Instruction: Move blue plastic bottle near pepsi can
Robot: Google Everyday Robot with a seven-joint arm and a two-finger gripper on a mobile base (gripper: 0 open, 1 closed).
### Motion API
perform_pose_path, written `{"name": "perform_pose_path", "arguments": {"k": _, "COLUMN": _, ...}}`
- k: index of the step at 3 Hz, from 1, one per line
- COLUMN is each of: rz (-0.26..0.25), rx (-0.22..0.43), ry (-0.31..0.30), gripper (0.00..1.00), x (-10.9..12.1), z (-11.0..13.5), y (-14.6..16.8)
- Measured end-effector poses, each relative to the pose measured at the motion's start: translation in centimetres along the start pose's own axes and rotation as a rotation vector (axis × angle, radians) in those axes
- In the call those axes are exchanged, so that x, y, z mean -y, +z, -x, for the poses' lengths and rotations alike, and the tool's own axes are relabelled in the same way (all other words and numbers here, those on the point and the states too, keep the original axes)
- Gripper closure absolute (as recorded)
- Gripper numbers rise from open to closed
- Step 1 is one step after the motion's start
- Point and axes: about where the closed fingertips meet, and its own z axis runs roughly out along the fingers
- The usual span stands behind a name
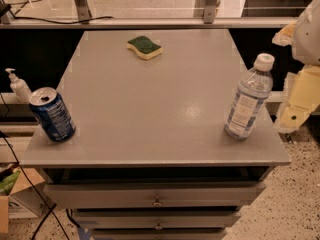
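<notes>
Bottle (pixel 248 100) upright at the front right corner of the table (pixel 150 114); gripper (pixel 298 104) just off the right edge.
Bottle long axis is vertical, white cap up, label facing front. Can (pixel 51 115) stands upright at the front left corner, well apart from the bottle, with bare tabletop between them. Sponge (pixel 144 47) lies at rear centre. Pump dispenser (pixel 19 86) stands beyond the left edge. Gripper is beside the bottle, not touching; it is spread open.

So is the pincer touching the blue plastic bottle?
Apart. Camera view shows a clear gap between the blue plastic bottle, standing at the table's right edge, and the pincer hanging beyond that edge.
</notes>
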Motion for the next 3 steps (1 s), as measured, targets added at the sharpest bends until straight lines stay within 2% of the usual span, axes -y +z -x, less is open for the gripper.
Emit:
{"name": "perform_pose_path", "arguments": {"k": 1, "rz": -0.006, "rx": 0.009, "ry": -0.002, "gripper": 0.00, "x": 0.1, "z": 0.1, "y": -0.2}}
{"name": "perform_pose_path", "arguments": {"k": 2, "rz": -0.026, "rx": 0.071, "ry": -0.004, "gripper": 0.00, "x": 0.5, "z": 0.3, "y": 0.2}}
{"name": "perform_pose_path", "arguments": {"k": 3, "rz": -0.037, "rx": 0.206, "ry": 0.022, "gripper": 0.00, "x": 1.7, "z": -0.3, "y": 1.6}}
